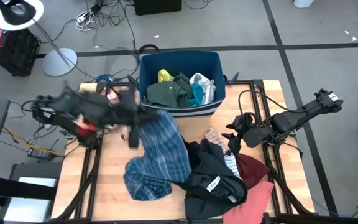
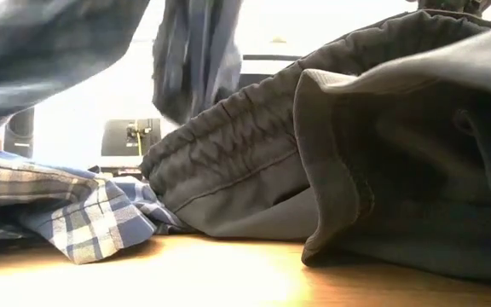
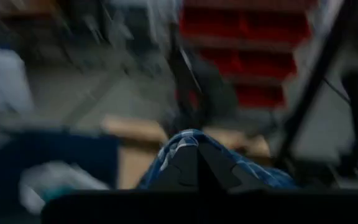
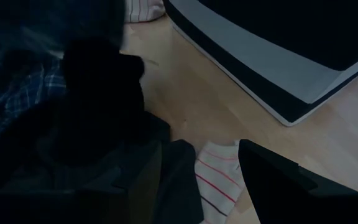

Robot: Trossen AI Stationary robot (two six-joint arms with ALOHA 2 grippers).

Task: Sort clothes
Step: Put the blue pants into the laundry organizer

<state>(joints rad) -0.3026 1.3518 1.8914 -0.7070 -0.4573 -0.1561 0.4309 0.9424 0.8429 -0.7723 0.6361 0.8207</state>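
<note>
Two pincers here: the left pincer (image 3: 197,171) is clamped tight on the blue plaid garment (image 1: 157,155), lifting one end beside the navy bin (image 1: 179,62) while the rest trails on the surface (image 1: 104,199); the right pincer (image 1: 234,138) hangs partly open over the black garment (image 1: 213,171) and a striped sock (image 4: 219,174).

A grey floor (image 1: 241,25) is seen around the wooden table (image 1: 114,196), crossed by dark tape lines (image 1: 272,28) that run across and diagonally. At the far left a white ring light (image 1: 18,14) is set on a stand with a round white base (image 1: 59,61), beside a black and red case (image 1: 14,50). Cables (image 1: 104,15) are strewn over the floor at the far side. A dark box (image 1: 157,6) is placed at the far edge. Red shelving (image 3: 247,43) is seen blurred in the left wrist view. Bright light is cast across the room behind the table in the low view.
</note>
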